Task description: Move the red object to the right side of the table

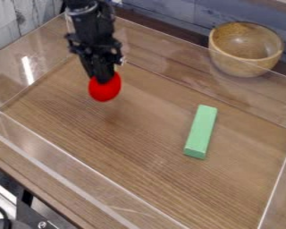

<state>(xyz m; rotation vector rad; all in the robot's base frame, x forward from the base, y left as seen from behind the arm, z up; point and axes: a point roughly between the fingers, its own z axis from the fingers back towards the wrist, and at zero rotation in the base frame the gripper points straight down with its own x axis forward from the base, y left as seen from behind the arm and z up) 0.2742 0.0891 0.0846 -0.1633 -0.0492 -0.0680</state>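
The red object, a small matte egg-shaped toy fruit, hangs a little above the left part of the brown wood-grain table. My gripper points straight down from above and is shut on the top of the red object, hiding its stem. The black arm rises out of the top left of the view.
A light-green rectangular block lies on the right half of the table. A wooden bowl stands at the back right. Low clear acrylic walls edge the tabletop on all sides.
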